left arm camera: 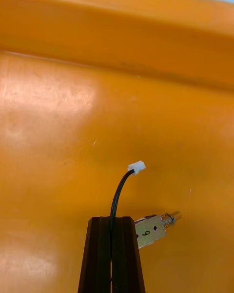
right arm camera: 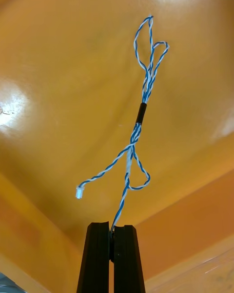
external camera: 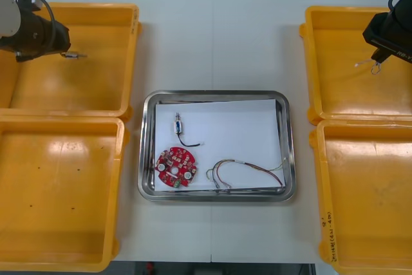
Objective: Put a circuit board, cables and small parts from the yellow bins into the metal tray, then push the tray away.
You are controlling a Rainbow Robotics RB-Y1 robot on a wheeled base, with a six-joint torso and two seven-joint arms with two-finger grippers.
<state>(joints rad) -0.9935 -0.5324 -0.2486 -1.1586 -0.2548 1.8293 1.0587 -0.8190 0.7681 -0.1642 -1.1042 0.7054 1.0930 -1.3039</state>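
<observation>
My left gripper [external camera: 63, 52] hangs over the far left yellow bin [external camera: 84, 88], shut on a black cable [left arm camera: 118, 190] with a white plug; a small metal part [left arm camera: 155, 228] sits beside its fingers [left arm camera: 97, 254]. Over the far right yellow bin [external camera: 341, 88], my right gripper [external camera: 380, 60] is shut on a twisted blue and white cable [right arm camera: 145, 95] that dangles free of the bin floor. The metal tray [external camera: 147, 159], white inside, lies at the table's middle. It holds a round red circuit board [external camera: 176, 167], a black cable with a small metal part [external camera: 179, 129] and a red and yellow cable [external camera: 248, 170].
The near left yellow bin [external camera: 58, 191] and the near right yellow bin [external camera: 367, 191] flank the tray. White table shows between the bins, beyond the tray and in front of it.
</observation>
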